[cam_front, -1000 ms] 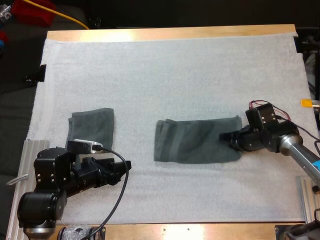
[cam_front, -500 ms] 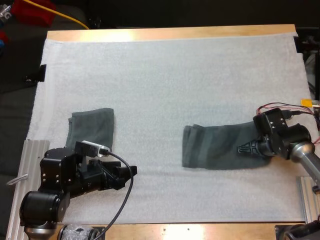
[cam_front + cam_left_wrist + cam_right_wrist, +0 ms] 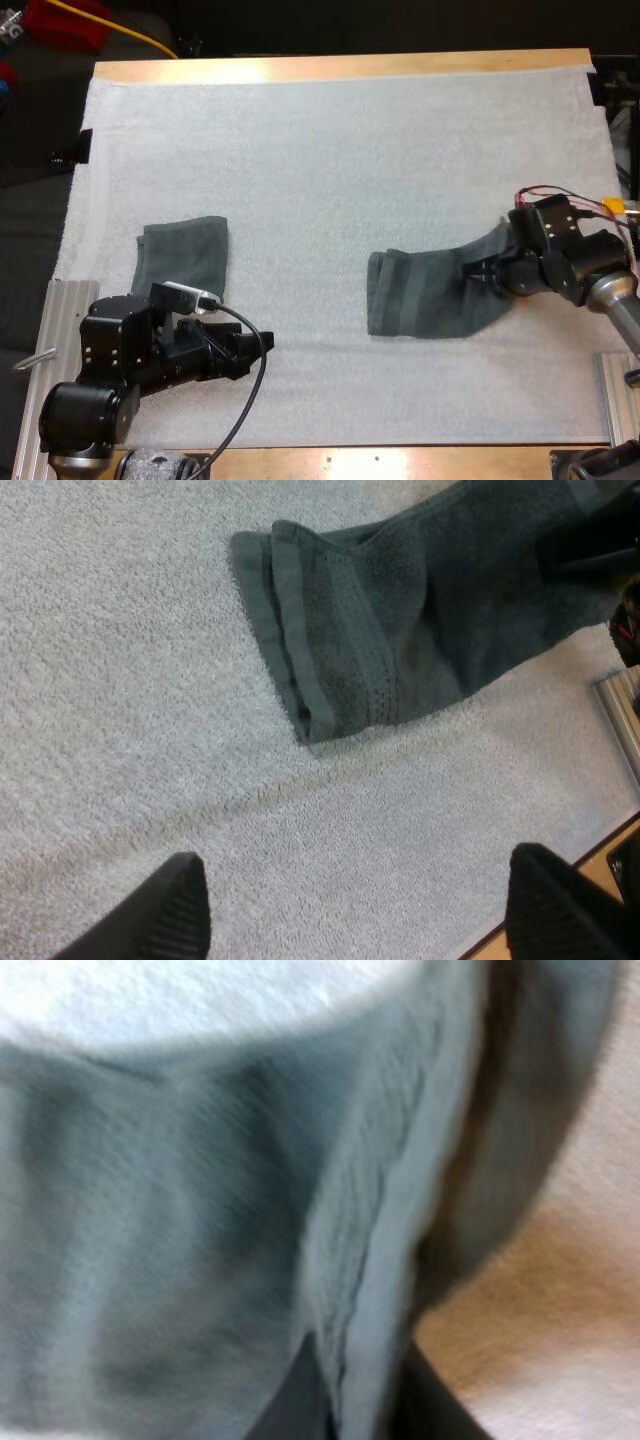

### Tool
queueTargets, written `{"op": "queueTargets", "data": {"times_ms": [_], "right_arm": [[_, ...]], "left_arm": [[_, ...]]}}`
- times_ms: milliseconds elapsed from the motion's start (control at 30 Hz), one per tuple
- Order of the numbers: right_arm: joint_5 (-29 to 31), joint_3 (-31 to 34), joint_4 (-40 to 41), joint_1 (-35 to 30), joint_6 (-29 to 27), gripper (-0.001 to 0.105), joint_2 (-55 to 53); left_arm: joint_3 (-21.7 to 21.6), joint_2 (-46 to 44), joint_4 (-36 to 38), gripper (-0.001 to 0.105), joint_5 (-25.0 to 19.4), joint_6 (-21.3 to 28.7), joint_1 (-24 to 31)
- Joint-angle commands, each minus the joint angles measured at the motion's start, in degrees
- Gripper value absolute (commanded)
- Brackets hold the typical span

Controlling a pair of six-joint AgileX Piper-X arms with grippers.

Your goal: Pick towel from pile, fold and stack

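Right end effector [image 3: 476, 272] gripping stretched towel [image 3: 420, 300], folded towel [image 3: 185, 255] well apart, two towels

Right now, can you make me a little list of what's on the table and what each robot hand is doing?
long towel: dark grey-green, stretched out on the right half of the white mat
folded towel: lying flat on the mat's left side, nothing touching it
left gripper: open, over bare mat, near the folded towel
right gripper: shut on the long towel's right end
towels touching each other: no, well apart
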Motion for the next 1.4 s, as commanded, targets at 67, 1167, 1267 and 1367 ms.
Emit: {"op": "queueTargets", "data": {"times_ms": [67,1167,1267,1367], "right_arm": [[-3.39,-0.44,-2.07,3.07,3.65,0.001,1.56],[-17.86,-0.44,-26.33,14.30,23.96,0.070,18.61],[-21.39,-0.44,-28.72,14.62,24.16,0.070,18.61],[-22.42,-0.44,-29.57,15.90,24.16,0.070,18.61]], "left_arm": [[-0.31,-0.24,-0.40,0.061,0.43,0.02,-0.20],[-0.31,-0.24,-0.40,0.061,0.43,0.02,-0.20],[-0.31,-0.24,-0.40,0.061,0.43,0.10,-0.20],[-0.31,-0.24,-0.40,0.061,0.43,0.13,-0.20]]}}
